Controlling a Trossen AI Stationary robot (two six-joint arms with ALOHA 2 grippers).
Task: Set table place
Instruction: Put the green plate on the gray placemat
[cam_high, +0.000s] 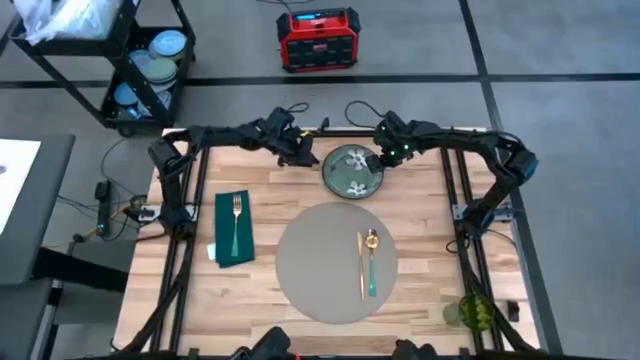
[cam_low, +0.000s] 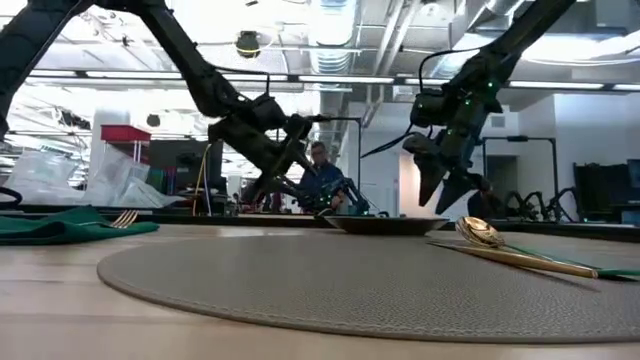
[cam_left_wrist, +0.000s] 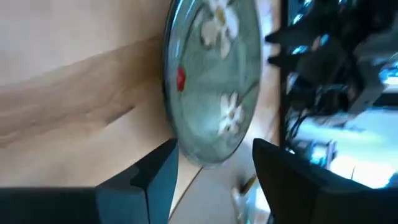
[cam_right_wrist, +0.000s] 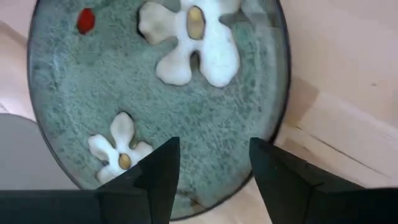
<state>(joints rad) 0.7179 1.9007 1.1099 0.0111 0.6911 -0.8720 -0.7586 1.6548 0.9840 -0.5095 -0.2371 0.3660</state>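
The grey-green flowered round plate (cam_high: 353, 171) sits at the table's (cam_high: 420, 300) far edge, beyond the round grey placemat (cam_high: 322, 275) — right gripper (cam_high: 378, 163) spread over its right rim, left gripper (cam_high: 304, 158) spread at its left.

Plate (cam_high: 352, 171) behind placemat (cam_high: 320, 270); napkin (cam_high: 234, 228) left of it.

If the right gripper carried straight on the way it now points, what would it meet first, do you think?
Most likely the flowered plate: the right gripper hangs open above it, pointing down at it.

Left claw (cam_high: 306, 158) and right claw (cam_high: 373, 163), both spread wide.
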